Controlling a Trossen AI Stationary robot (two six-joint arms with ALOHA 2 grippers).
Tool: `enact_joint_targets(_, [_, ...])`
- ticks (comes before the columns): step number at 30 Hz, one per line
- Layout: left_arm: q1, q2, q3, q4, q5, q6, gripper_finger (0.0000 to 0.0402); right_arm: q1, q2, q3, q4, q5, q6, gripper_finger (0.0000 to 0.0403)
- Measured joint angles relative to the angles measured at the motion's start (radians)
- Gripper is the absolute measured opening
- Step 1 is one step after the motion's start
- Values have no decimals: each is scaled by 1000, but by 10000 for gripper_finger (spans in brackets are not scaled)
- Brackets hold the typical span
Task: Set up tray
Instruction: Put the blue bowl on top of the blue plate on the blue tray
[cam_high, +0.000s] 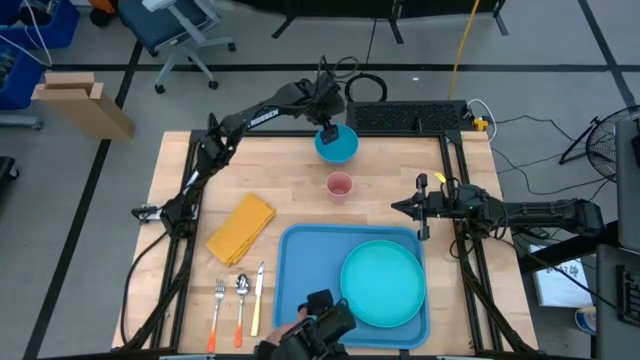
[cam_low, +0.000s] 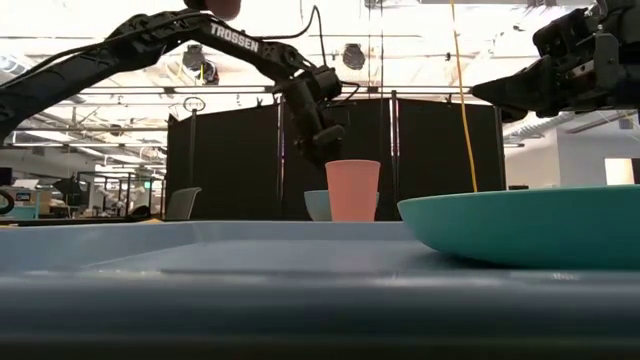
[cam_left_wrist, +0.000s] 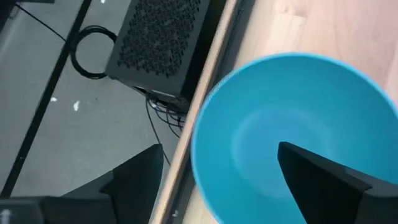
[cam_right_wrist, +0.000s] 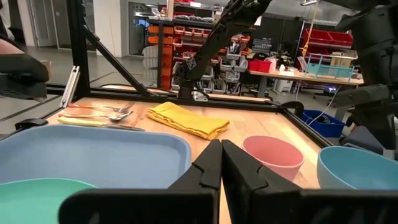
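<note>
The large blue tray (cam_high: 300, 262) lies at the table's near side, with the round turquoise plate (cam_high: 382, 283) resting flat on its right half. A small blue bowl (cam_high: 337, 145) stands at the far edge, and a pink cup (cam_high: 340, 186) stands upright just nearer. My left gripper (cam_high: 326, 128) hovers open over the bowl (cam_left_wrist: 292, 124), one finger above its inside and one beyond its rim on the far side; I see no touch. My right gripper (cam_high: 396, 207) is shut and empty, held above the table to the right of the cup.
A folded yellow napkin (cam_high: 242, 227) lies left of the tray. A fork (cam_high: 217, 310), spoon (cam_high: 240, 303) and knife (cam_high: 258, 298) lie side by side near the front left. A black box (cam_high: 410, 117) and cables sit behind the far edge. A dark device (cam_high: 320, 325) stands at the near edge.
</note>
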Motion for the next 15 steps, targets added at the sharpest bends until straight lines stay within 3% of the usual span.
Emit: enact_joint_targets(15, [-8,111,-2,103,-90,32,286,0,0,0,4,3,-7,0])
